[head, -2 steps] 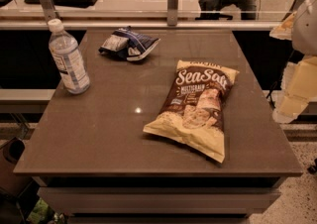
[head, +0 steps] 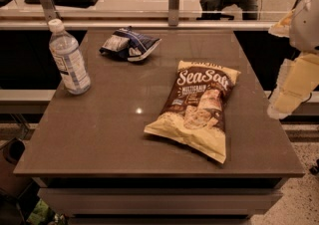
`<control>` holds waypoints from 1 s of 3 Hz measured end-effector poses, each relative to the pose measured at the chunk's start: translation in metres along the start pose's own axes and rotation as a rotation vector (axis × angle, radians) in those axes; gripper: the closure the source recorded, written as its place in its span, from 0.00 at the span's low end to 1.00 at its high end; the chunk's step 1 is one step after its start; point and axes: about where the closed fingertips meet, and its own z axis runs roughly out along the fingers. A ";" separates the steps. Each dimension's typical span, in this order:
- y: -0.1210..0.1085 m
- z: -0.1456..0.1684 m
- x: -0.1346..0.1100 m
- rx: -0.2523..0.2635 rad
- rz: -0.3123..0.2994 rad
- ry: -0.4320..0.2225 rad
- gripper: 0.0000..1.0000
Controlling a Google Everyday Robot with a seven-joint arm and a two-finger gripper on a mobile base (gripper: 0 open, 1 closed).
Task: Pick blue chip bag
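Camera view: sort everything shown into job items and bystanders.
Job: blue chip bag, at the far side of the table; gripper, at the view's right edge, away from the bag.
Bystanders: Sea Salt chip bag; water bottle.

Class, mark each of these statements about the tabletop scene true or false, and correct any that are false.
1. The small dark blue wrinkly foil chip bag lies towards the far side of the brown table. True.
2. The clear plastic water bottle lies on its side. False: it stands upright near the table's left edge.
3. The gripper is touching the blue bag. False: it hangs beyond the table's right edge, well apart from the bag.
4. The large cream-and-brown "Sea Salt" chip bag lies flat, nearer the camera than the blue bag. True.
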 end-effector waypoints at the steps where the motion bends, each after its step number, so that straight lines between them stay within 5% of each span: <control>1: -0.016 0.013 -0.026 0.025 0.006 -0.092 0.00; 3: -0.068 0.045 -0.081 0.188 0.081 -0.255 0.00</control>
